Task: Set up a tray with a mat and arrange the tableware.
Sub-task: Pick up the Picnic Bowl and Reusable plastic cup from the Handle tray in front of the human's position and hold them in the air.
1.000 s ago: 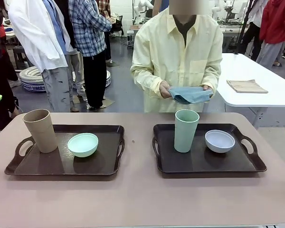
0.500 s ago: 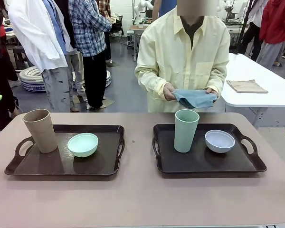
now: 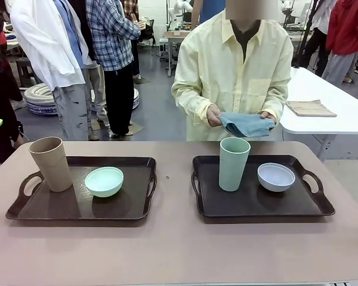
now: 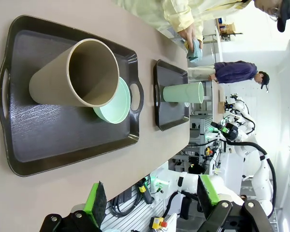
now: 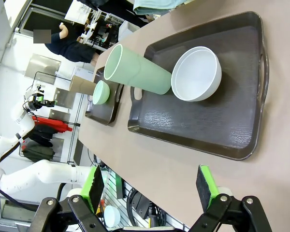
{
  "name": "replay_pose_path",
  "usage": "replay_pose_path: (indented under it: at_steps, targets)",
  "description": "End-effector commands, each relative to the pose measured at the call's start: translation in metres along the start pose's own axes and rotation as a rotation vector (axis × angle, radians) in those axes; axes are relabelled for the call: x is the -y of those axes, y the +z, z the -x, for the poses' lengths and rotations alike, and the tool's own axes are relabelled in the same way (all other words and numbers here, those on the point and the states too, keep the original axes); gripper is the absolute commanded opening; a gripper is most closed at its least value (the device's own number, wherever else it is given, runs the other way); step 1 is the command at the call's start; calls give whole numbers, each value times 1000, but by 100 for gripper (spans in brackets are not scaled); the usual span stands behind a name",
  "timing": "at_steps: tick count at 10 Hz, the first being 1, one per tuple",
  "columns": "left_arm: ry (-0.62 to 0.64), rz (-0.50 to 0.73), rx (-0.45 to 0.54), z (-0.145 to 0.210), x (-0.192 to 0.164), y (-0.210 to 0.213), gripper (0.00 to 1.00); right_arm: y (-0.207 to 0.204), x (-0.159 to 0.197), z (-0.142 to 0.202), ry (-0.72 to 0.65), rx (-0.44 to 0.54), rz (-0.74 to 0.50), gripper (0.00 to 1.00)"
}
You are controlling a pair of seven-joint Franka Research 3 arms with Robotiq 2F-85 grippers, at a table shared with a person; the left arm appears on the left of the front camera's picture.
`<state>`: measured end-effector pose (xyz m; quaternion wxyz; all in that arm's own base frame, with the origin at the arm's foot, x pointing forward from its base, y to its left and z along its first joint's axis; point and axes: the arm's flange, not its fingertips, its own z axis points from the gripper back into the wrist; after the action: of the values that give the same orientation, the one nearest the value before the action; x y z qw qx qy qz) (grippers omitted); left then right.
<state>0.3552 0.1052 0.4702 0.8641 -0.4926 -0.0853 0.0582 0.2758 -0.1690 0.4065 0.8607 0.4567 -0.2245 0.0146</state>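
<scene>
Both pincers wide open, nothing held. Left gripper (image 4: pixel 152 198) sits off the near edge facing left tray (image 3: pixel 77 207); right gripper (image 5: pixel 151 186) likewise facing right tray (image 3: pixel 250 205). Mat = blue cloth (image 3: pixel 246 124), in person's hands (image 3: pixel 213 115) at far side, behind & above right tray, so nearer my R arm. Green cup (image 3: pixel 234 164) upright, long axis vertical, beside white bowl (image 3: pixel 276 177) on right tray; tan cup (image 3: pixel 50 164) + mint bowl (image 3: pixel 104 181) on left tray. I reckon R tray needs clearing before cloth can go down
</scene>
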Motion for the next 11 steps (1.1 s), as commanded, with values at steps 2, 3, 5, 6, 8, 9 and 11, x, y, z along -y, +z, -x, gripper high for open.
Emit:
replay_pose_path:
  at_steps: [2, 3, 5, 6, 8, 9, 11]
  targets:
    - [-13, 16, 6, -2, -1, 1, 100, 0, 3, -3, 17, 17, -20, 100]
    - [-13, 16, 6, -2, -1, 1, 100, 0, 3, -3, 17, 17, -20, 100]
    - [-13, 16, 6, -2, -1, 1, 100, 0, 3, -3, 17, 17, -20, 100]
    - [-13, 16, 6, -2, -1, 1, 100, 0, 3, -3, 17, 17, -20, 100]
    - [-27, -56, 42, -2, 17, -3, 100, 2, -6, -6, 3, -35, 36, 100]
    - [-82, -102, 39, -5, 40, -6, 100, 1, -15, -13, 19, -61, 83, 100]
    - [-132, -241, 10, -19, 88, -15, 100, -4, -38, -32, -6, -110, 194, 100]
